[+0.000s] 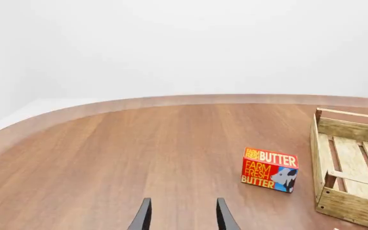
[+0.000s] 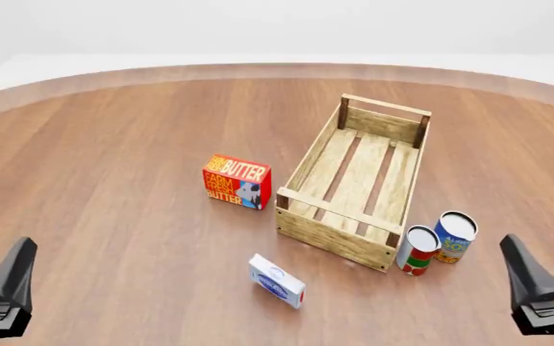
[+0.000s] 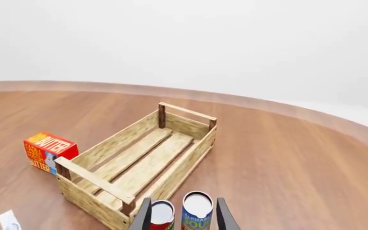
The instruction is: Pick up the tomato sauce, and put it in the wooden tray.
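Note:
The tomato sauce point(image 2: 418, 251), a small can with a silver top and a red, white and green label, stands upright just off the near right corner of the wooden tray point(image 2: 317, 153). In the right wrist view the tomato sauce point(image 3: 161, 214) shows low between my fingers, ahead of them, in front of the tray point(image 3: 109, 143). My right gripper point(image 2: 550, 272) is open and empty, near the table's front right, short of the can. My left gripper point(image 2: 8, 285) is open and empty at the front left, far from the can.
A blue-and-yellow can point(image 2: 455, 236) stands right beside the tomato sauce, on its right. A red butter box point(image 2: 237, 182) stands left of the tray and shows in the left wrist view point(image 1: 270, 169). A small white-and-blue box point(image 2: 277, 280) lies in front of the tray.

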Controlling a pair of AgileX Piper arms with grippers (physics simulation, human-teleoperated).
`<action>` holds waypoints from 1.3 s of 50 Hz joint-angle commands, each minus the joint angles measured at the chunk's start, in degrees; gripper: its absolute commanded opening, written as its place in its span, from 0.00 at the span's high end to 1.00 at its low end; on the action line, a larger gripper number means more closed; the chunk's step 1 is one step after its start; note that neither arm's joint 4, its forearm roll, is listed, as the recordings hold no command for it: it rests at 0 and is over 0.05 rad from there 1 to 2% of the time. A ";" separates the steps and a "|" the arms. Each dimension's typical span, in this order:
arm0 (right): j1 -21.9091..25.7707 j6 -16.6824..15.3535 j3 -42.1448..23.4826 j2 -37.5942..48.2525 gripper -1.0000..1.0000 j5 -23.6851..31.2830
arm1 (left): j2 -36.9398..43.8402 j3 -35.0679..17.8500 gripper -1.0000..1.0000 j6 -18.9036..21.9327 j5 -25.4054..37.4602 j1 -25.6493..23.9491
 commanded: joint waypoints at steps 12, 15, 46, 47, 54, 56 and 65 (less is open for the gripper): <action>3.93 -0.90 0.34 11.82 0.00 -10.30 | 0.00 0.00 0.00 0.00 0.00 0.00; 4.36 -0.91 0.30 13.65 0.00 -11.84 | 0.00 0.00 0.00 0.00 0.00 0.00; 6.19 -1.25 1.29 30.34 0.00 -23.92 | 0.00 0.00 0.00 0.00 0.00 0.00; 6.19 -1.25 1.29 30.39 0.00 -23.97 | 0.00 0.00 0.00 0.00 0.00 0.00; 6.40 -1.53 1.39 34.23 0.00 -26.44 | 0.00 0.00 0.00 0.00 0.00 0.00; 6.01 -2.61 1.42 36.72 0.00 -28.17 | 0.00 0.00 0.00 0.00 0.00 0.00; 5.89 -2.27 1.44 39.86 0.00 -30.17 | 0.00 0.00 0.00 0.00 0.00 0.00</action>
